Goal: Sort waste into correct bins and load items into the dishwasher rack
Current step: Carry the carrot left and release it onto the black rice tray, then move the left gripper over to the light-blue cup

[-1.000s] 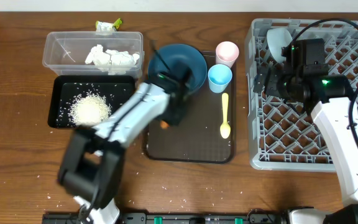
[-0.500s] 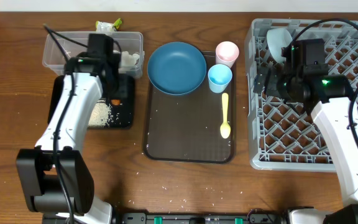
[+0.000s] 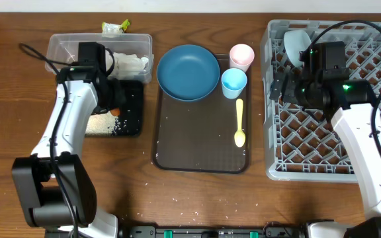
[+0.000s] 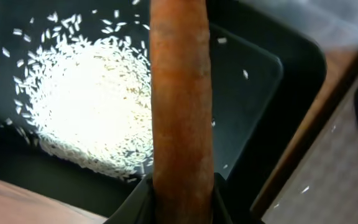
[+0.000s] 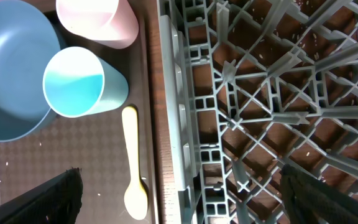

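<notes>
Overhead: left gripper (image 3: pixel 111 106) is mostly hidden under its own wrist. Only an orange bit of carrot (image 3: pixel 116 112) shows, over black tray (image 3: pixel 131 124). Rice (image 3: pixel 98 124) in that tray is half covered by the arm. Clear tub (image 3: pixel 63 47), at the tray's 12 o'clock, holds tissues (image 3: pixel 127 63). Wrapper (image 3: pixel 114 27) lies on the table just past the tub's 12 o'clock wall. Serving tray (image 3: pixel 200 149) carries plate (image 3: pixel 188 71), pink cup (image 3: pixel 242 55), light blue cup (image 3: pixel 233 80) and spoon (image 3: pixel 239 122). Pale bowl (image 3: pixel 296 43) sits in rack (image 3: pixel 303 155), 11 o'clock corner. Right gripper (image 3: pixel 280 86) fingers are unreadable here.

Left wrist: fingers clamped on the carrot, its tip cut off at 12 o'clock. Rice pile is at the carrot's 9 o'clock, inside the black tray.

Right wrist: fingertips (image 5: pixel 61 193) wide apart at 7 and 5 o'clock, holding nothing, over the rack's edge. Plate is cut off at 9 o'clock, pink cup at 12.
</notes>
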Controlling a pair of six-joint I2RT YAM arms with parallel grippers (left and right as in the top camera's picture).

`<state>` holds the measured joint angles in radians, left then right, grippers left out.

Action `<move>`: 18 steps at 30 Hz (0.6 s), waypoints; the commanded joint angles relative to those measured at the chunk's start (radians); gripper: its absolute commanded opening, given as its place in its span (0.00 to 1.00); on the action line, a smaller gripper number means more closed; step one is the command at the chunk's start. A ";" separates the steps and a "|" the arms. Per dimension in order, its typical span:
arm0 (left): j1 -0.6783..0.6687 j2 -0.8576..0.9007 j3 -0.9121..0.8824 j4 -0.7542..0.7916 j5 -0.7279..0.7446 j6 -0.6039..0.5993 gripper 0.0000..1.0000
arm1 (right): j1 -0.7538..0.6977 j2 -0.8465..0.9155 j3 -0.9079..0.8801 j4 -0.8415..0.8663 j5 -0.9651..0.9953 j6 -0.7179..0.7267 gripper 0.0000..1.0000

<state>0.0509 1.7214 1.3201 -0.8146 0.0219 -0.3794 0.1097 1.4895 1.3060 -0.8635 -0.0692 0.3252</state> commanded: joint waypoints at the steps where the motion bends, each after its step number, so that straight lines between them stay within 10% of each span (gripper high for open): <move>1: 0.004 0.011 -0.007 0.020 -0.015 -0.299 0.18 | -0.005 -0.012 0.000 -0.002 0.013 -0.016 0.99; 10: 0.004 0.055 -0.043 0.044 -0.155 -0.879 0.24 | -0.005 -0.012 0.000 -0.015 0.013 -0.016 0.99; 18: 0.004 0.130 -0.049 0.127 -0.154 -0.929 0.28 | -0.005 -0.012 0.000 -0.017 0.013 -0.016 0.99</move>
<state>0.0509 1.8317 1.2778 -0.6907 -0.0990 -1.2392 0.1097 1.4895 1.3060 -0.8764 -0.0692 0.3252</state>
